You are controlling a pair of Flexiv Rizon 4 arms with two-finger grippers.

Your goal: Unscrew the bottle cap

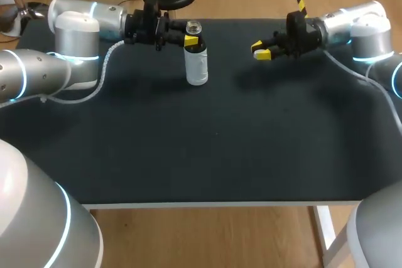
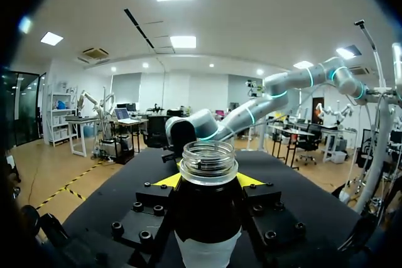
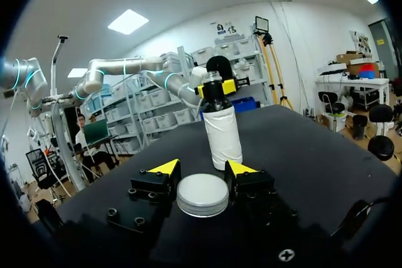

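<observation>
The bottle is seen upright near the far edge of the tabletop, a little left of the middle. The far edge is close behind it. A broad run of black tabletop is laid out between the bottle and the near edge, and another stretch is seen running off toward the right edge.

The left gripper is brought in from the far left corner, lying level above the tabletop. The bottle's neck is caught between its fingers, just below the mouth. In the left wrist view the neck is seen filling the gap, with a yellow tip pressed in at either side. The threaded mouth is shown bare and open above them.

The right gripper is held raised near the far edge, right of the middle. It is well apart from the bottle, and its fingers are turned toward it. A band of tabletop is seen between the two.

In the right wrist view the cap, a pale round disc, is pinched between the fingers with a yellow tip at either side. The fingers are spread only as wide as the cap. The bottle is seen straight ahead of this gripper, with the left gripper clamped at its neck.
</observation>
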